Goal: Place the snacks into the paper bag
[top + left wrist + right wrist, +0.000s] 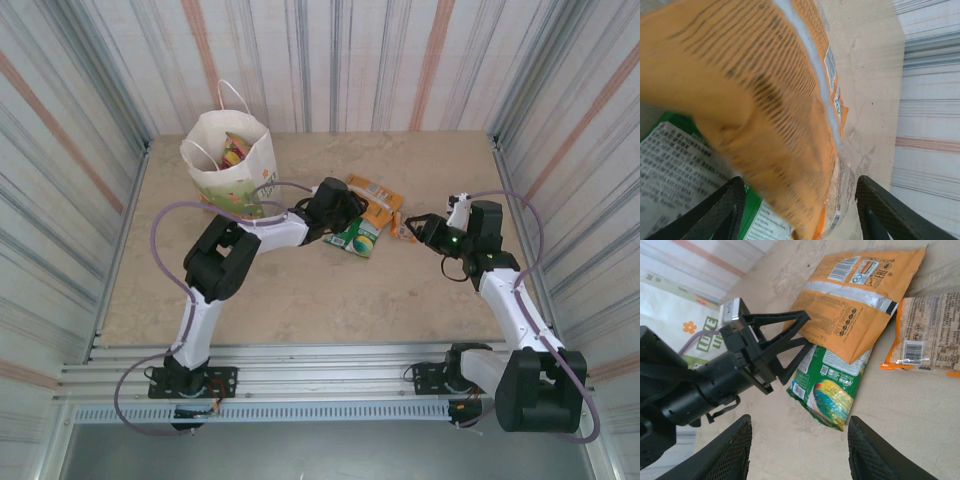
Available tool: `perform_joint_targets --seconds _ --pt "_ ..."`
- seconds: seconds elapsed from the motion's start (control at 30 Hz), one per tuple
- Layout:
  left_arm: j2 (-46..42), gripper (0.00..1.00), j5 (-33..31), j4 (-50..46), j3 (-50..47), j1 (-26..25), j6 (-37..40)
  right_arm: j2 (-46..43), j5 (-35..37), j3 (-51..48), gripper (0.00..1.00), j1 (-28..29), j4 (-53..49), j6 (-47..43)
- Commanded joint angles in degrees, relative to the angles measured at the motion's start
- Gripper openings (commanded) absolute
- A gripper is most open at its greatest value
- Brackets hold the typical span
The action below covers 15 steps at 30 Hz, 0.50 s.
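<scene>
Three snacks (358, 238) on table (300, 300): orange packet (850, 305), likely light, floppy, slick, best pinched at its edge seam, lies between parted jaws of left gripper (799, 182); right gripper (800, 420) gapes empty

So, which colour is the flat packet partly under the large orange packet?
Green glossy packet, multicoloured print; best in the right wrist view.

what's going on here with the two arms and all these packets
The left arm's pincer is open, its fingers either side of an edge of the flat orange snack packet, which lies partly over a glossy green packet mid-table. A clear packet with orange edges lies beside them. The right pincer hangs open near the pile, holding nothing. The white printed paper bag stands upright at the far left with some packets inside.
</scene>
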Motion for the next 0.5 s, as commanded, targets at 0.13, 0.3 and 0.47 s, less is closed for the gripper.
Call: perform_joint_targets --seconds 0.13,0.3,0.47 --pt "5.02 0.60 2.24 -0.23 6.30 0.89 -1.59 0.91 -2.67 -1.18 0.53 -2.02 0.83 -1.76" --pt "7.49 0.39 3.33 1.04 8.88 1.29 -1.67 1.30 -3.02 -1.57 0.53 -2.81 0.76 -1.72" --pt "6.13 0.15 3.86 0.01 9.64 1.55 1.45 0.09 -2.69 -1.92 0.53 -3.35 0.52 -1.83"
